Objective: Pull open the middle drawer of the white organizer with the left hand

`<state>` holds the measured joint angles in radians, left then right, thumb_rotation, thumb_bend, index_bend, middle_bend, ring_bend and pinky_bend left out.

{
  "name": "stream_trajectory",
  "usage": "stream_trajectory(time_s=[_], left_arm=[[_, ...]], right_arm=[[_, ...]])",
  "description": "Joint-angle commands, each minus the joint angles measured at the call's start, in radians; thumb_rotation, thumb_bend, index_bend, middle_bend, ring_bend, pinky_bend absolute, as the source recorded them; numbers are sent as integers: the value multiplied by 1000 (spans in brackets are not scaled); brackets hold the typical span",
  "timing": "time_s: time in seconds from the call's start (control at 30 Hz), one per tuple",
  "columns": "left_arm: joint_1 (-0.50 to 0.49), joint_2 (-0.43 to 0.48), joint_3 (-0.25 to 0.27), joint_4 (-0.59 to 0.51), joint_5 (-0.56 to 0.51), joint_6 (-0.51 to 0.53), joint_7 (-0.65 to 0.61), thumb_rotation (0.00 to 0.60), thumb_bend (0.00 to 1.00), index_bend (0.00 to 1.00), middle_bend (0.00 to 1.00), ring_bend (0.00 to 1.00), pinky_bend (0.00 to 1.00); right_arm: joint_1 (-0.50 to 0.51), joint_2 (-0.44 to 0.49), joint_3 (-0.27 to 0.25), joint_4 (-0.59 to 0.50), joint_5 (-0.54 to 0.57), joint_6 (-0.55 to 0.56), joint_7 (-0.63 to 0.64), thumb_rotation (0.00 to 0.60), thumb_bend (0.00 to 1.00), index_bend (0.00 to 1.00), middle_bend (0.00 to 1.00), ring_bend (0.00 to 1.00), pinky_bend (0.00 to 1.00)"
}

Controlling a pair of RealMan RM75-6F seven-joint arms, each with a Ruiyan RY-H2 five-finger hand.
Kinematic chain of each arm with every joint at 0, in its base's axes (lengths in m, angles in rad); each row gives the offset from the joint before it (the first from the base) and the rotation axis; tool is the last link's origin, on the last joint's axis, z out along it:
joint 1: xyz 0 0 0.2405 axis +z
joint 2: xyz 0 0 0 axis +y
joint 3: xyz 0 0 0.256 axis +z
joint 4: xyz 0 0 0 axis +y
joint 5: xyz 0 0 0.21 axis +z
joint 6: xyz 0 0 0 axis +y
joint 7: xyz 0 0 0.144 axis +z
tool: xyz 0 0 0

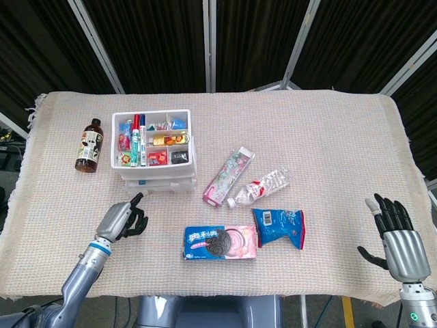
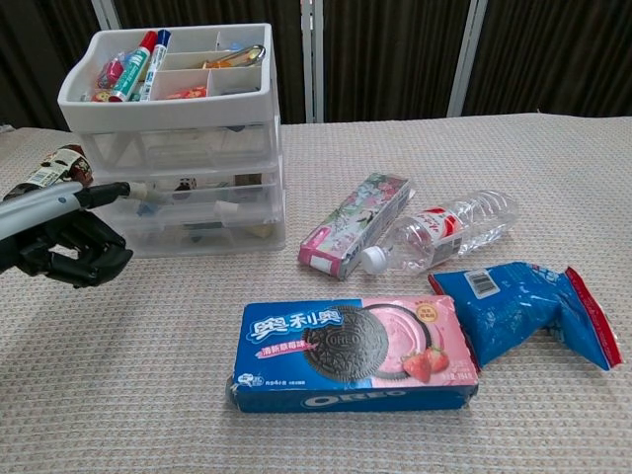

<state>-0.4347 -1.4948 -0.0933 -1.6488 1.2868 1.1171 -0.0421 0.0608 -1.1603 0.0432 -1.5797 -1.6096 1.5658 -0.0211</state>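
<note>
White organizer (image 2: 178,118), blue-and-pink Oreo box (image 2: 351,353), blue snack bag (image 2: 528,311), floral-patterned carton (image 2: 355,224), beige woven cloth (image 2: 553,168).

Head view looks down — chest view low, nearer, level.
</note>
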Motion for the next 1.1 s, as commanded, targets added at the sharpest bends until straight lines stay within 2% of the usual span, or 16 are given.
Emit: stream_trajectory(time_s=[0.03,0.27,0.37,0.43,0.57,1.1], left_arm=[[31,21,0,-49,47,129,197,600,579,122,795,821,651],[30,68,-38,-138,-35,139,308,600,579,133,795,821,652],[16,81,-55,-159,-114,112,365,600,579,174,795,821,651],[8,84,-63,-164,-142,98,379,600,580,225,795,821,652],[-9,85,-79,-167,-194,70,390,600,582,265,795,821,652],[-49,79,-96,-142,-307,35,433,600,581,230,795,821,652]], right_arm=[[-1,-1,-1,-1,-2,2,-4,600,63,0,0,0,0],[-1,-2,-3,-1,-4,0,-6,600,63,0,0,0,0],[0,-3,-3,0,-3,-2,-8,600,63,0,0,0,0],[0,-3,-3,-1,-3,-3,-8,600,63,0,0,0,0],[0,-3,-2,-2,-1,-4,-8,600,63,0,0,0,0],[2,-4,-4,0,-3,-8,-10,600,63,0,0,0,0]])
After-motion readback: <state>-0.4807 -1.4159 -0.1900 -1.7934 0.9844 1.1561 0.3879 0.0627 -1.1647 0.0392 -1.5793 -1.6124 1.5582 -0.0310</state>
